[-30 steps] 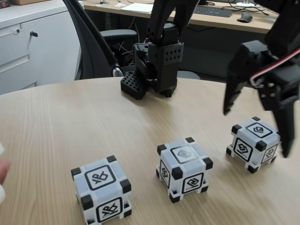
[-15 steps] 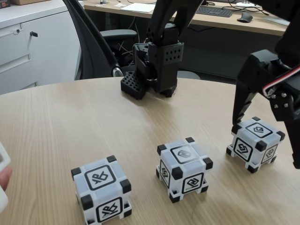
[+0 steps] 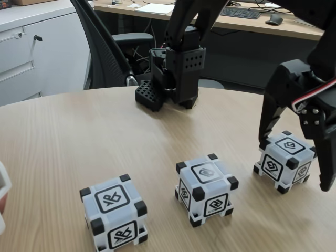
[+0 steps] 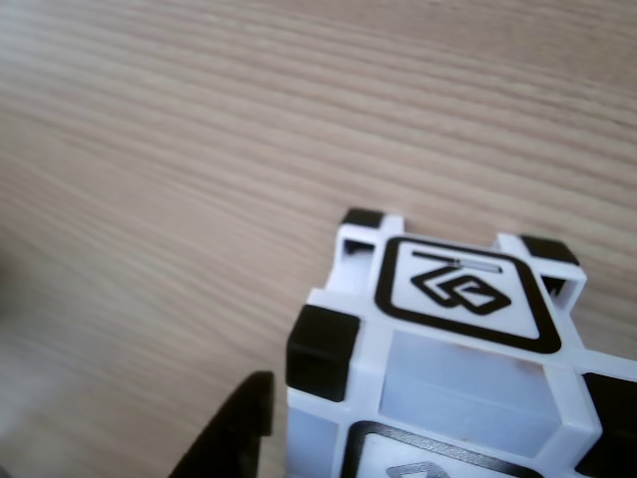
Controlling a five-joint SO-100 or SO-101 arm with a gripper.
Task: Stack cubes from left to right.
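Three white cubes with black corners stand in a row on the wooden table [image 3: 79, 142] in the fixed view: the left cube [image 3: 113, 212], the middle cube [image 3: 206, 189] and the right cube [image 3: 285, 161]. My black gripper [image 3: 294, 163] is open and straddles the right cube. One finger [image 3: 268, 128] hangs by its back left corner, the other [image 3: 324, 168] past its right side. Neither finger visibly presses on it. In the other view that cube [image 4: 448, 349] sits close at the lower right, with a black fingertip [image 4: 234, 438] just left of it.
The arm's black base [image 3: 178, 73] stands at the table's far edge. Behind it are an office chair [image 3: 105, 47], a white cabinet [image 3: 31, 47] and a desk with a keyboard [image 3: 239, 11]. A person's hand [image 3: 2, 197] shows at the left edge.
The open gripper has come down and slightly to the right until its fingers flank the right cube. The hand at the left edge has shifted slightly. The cubes have not moved.
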